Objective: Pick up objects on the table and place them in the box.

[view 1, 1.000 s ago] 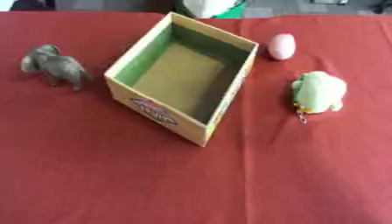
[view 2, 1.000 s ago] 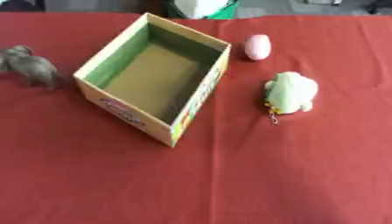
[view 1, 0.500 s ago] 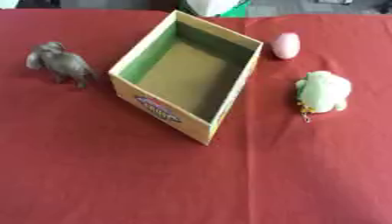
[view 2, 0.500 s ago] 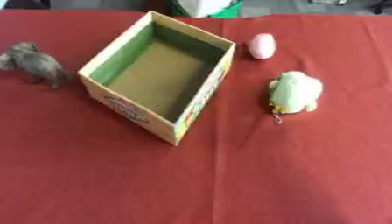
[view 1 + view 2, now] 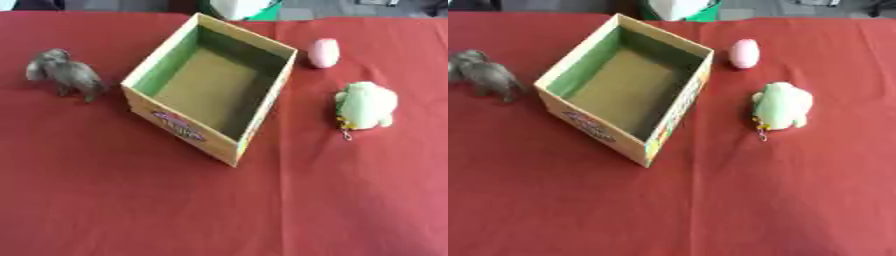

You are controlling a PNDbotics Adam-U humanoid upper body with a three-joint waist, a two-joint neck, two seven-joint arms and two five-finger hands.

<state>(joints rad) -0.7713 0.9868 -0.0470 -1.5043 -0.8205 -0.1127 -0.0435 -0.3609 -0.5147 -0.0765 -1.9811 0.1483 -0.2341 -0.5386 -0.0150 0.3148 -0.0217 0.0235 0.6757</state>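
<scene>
Comparing with the earlier frames, the camera shifts; nothing on the table moved. Near to far on the red tabletop (image 5: 131, 210): empty cardboard box (image 5: 210, 87), green plush (image 5: 366, 105), grey elephant toy (image 5: 66, 74), pink egg (image 5: 324, 52). Neither hand shows, fingers unseen; picking not yet begun.

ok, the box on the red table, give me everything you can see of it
The box is an open-topped rectangular carton, cardboard by the look, with tan outer walls, green inner walls and a brown floor. A coloured printed logo, unreadable, sits on its near short wall, with more print along the right long wall. It stands upright on the red tablecloth, turned askew, one corner toward the camera. Nothing shows inside it. It stands apart from the grey animal figure on its left and the pink egg-shaped thing and green plush toy on its right.
</scene>
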